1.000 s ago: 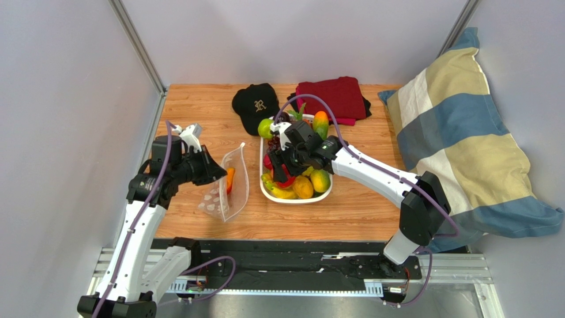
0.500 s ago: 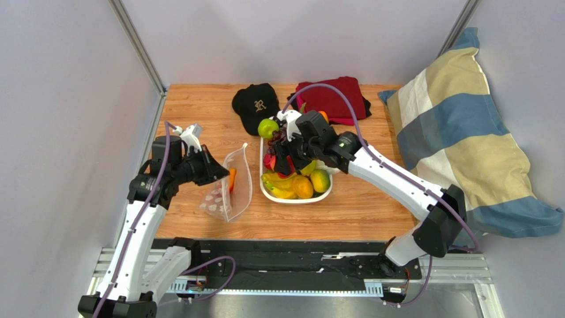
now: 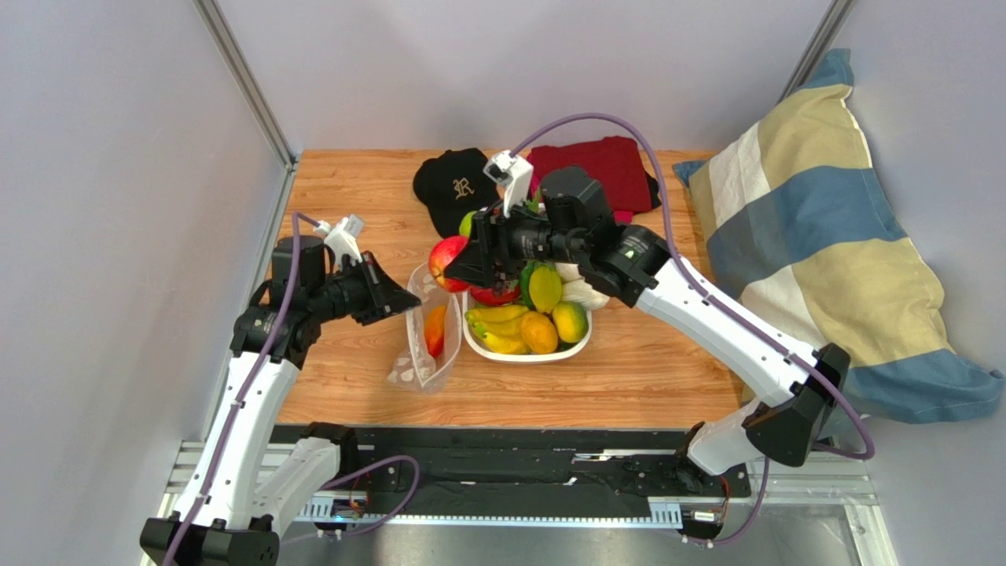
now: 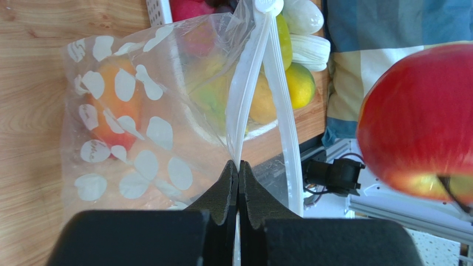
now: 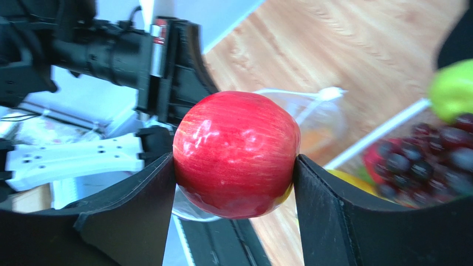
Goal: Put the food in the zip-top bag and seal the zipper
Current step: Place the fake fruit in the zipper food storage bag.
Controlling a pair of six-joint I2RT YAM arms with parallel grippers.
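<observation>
Grey walls close in a wooden tabletop (image 3: 354,189). At its 9 o'clock side, seen from above, the left end effector (image 4: 237,183) is pressed together on one lip of the zipper (image 4: 242,105). That pinch holds the zip-top bag (image 3: 428,342) up with its mouth open upward. An orange piece of food (image 3: 436,330) already lies inside the dotted pouch.

Just at 2 o'clock of that mouth hangs a red apple (image 5: 236,152). The right end effector (image 3: 455,262) is clamped on it, one finger against each flank and the jaws set wide around it. Whether the apple is squarely above the opening I cannot tell.

At 3 o'clock of the bag, close beside it, the white tray (image 3: 520,351) holds the remaining food: yellow, orange and green pieces and dark grapes. A black cap (image 3: 452,183) and a red cloth (image 3: 596,171) lie at 12 o'clock of the tray. A striped pillow (image 3: 815,248) fills the far 3 o'clock side.

The main risk, as I judge it, is the fit, since the apple looks broad against a mouth held by one lip only. Released off-centre, it could strike the free lip, fold the pouch flat and roll across the tabletop. A push downward could also drag the film out of the left pinch. The two end effectors are near each other, so a careless descent could knock them together.
</observation>
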